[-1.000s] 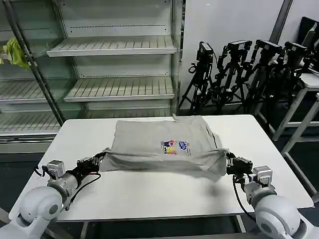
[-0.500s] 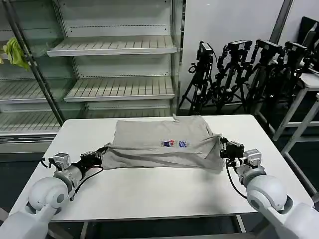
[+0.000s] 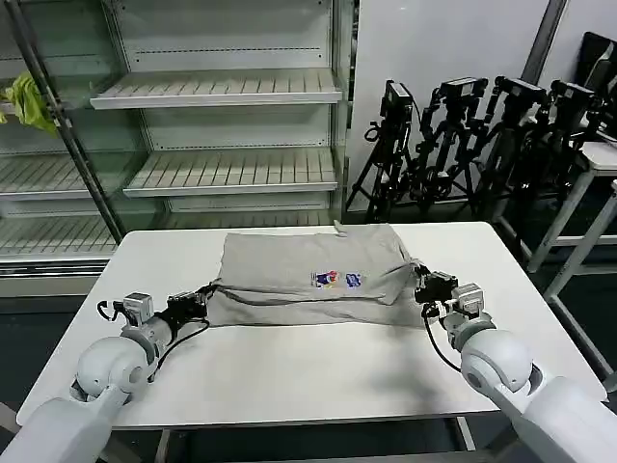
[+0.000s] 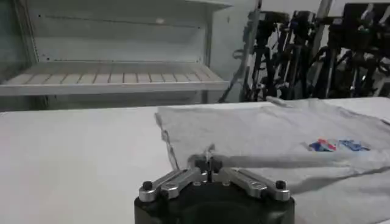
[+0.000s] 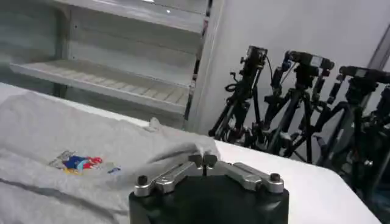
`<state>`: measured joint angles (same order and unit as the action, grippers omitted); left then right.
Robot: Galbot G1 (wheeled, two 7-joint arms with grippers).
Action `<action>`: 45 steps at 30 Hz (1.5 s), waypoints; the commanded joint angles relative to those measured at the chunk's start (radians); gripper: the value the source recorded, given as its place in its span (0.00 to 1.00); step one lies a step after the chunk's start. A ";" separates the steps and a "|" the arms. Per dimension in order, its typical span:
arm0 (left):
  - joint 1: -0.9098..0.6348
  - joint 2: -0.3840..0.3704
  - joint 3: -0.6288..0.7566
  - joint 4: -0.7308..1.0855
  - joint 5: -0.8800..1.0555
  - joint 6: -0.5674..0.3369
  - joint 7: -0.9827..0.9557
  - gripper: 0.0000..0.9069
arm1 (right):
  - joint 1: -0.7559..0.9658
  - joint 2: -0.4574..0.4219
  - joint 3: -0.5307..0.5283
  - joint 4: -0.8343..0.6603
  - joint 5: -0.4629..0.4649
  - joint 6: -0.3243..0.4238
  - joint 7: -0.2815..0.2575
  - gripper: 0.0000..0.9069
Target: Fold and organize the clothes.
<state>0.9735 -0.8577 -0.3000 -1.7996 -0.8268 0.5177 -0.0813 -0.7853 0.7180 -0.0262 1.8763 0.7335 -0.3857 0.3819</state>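
A light grey short-sleeved shirt [image 3: 308, 275] with a small multicolour chest print [image 3: 337, 280] lies on the white table [image 3: 289, 376], its near part folded over toward the back. My left gripper [image 3: 200, 298] sits low at the fold's left end, shut on the cloth. At the fold's right end my right gripper [image 3: 421, 286] is likewise shut on the cloth. In the left wrist view the gripper [image 4: 208, 163] pinches the shirt [image 4: 268, 128] at its edge. In the right wrist view the gripper [image 5: 203, 160] holds the shirt [image 5: 91, 137] where it bunches.
An open metal shelving rack [image 3: 222, 125] stands behind the table, with a yellow-green rag [image 3: 26, 101] hanging at its left. Black tripods [image 3: 482, 135] crowd the back right, and another table [image 3: 603, 159] sits at the far right. Bare tabletop lies in front of the shirt.
Both grippers have moved away from me toward the back of the table, carrying the shirt's near edge with them. The raised fold has come down and now lies flatter.
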 commanded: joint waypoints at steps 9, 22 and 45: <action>-0.015 0.012 -0.008 0.054 0.039 -0.018 0.002 1.00 | 0.032 0.016 0.005 -0.105 -0.066 0.024 0.009 1.00; 0.209 0.082 -0.144 -0.192 -0.101 0.060 -0.045 1.00 | -0.351 -0.139 0.276 0.193 0.040 -0.026 0.049 1.00; 0.207 0.032 -0.073 -0.129 -0.045 0.059 -0.028 1.00 | -0.570 0.000 0.340 0.265 -0.017 -0.040 0.076 1.00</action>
<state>1.1838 -0.8198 -0.3849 -1.9490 -0.8807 0.5696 -0.1147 -1.3020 0.6710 0.3055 2.1419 0.7401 -0.4252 0.4541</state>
